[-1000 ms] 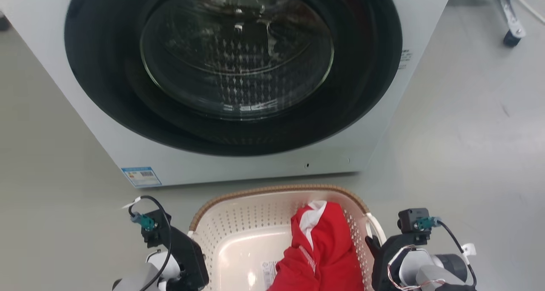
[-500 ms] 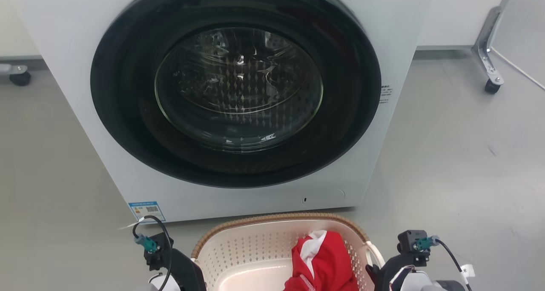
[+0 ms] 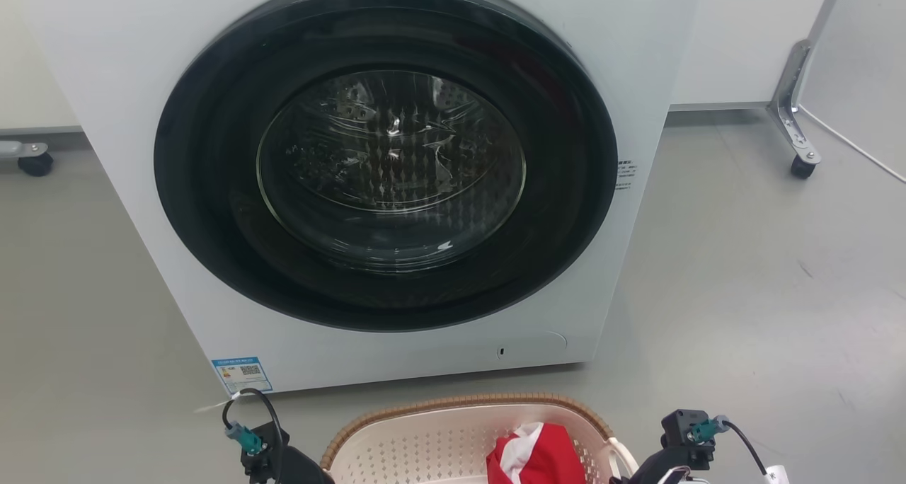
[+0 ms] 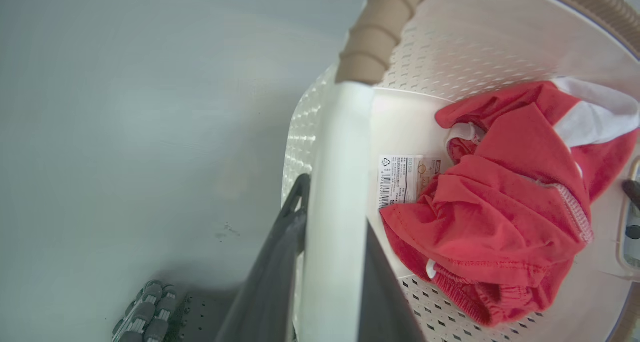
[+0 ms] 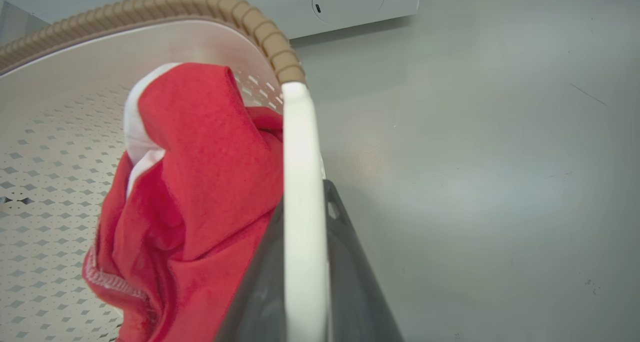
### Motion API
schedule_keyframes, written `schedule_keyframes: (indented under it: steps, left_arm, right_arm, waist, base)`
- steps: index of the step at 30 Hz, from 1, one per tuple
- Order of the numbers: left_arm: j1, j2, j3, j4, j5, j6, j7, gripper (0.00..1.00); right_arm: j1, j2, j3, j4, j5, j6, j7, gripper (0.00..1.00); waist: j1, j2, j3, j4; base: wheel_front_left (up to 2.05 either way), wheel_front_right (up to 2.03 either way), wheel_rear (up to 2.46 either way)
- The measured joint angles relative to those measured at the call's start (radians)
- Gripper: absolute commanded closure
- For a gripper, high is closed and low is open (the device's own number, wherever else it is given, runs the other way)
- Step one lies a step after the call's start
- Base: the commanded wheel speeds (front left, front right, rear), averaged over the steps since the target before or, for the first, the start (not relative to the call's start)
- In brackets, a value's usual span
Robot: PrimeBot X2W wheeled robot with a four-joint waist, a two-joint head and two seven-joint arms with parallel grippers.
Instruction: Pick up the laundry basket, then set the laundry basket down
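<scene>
The laundry basket (image 3: 460,401) is cream with a brown woven rim and sits at the bottom edge of the head view, in front of the washing machine. A red and white garment (image 3: 538,456) lies in its right half. In the left wrist view my left gripper (image 4: 334,207) is shut on the white side handle (image 4: 340,132), with a dark finger on each side. In the right wrist view my right gripper (image 5: 304,197) is likewise shut on the other white handle (image 5: 300,147). The wrists (image 3: 258,452) (image 3: 683,434) flank the basket.
A white front-loading washing machine (image 3: 106,116) with its dark round door (image 3: 389,158) shut stands just beyond the basket. A metal leg on a caster (image 3: 796,130) stands at the back right and another caster (image 3: 32,160) at the back left. Grey floor lies on both sides.
The whole head picture has shifted down, so the camera moved: more of the machine and wall shows, less of the basket. Both grippers stay at the basket's sides.
</scene>
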Motion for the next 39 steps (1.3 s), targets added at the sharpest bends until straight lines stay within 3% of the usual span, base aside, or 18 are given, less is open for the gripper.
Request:
schedule_keyframes:
  steps: [39]
  left_arm:
    - [0.019,0.008,-0.062,-0.019,-0.066,0.027,0.031,1.0]
  right_arm:
    - [0.005,-0.005,0.03,-0.017,0.055,0.0,0.052,1.0]
  waist:
    - [0.0,0.0001,-0.015,-0.006]
  base:
    - [0.0,0.0,0.0]
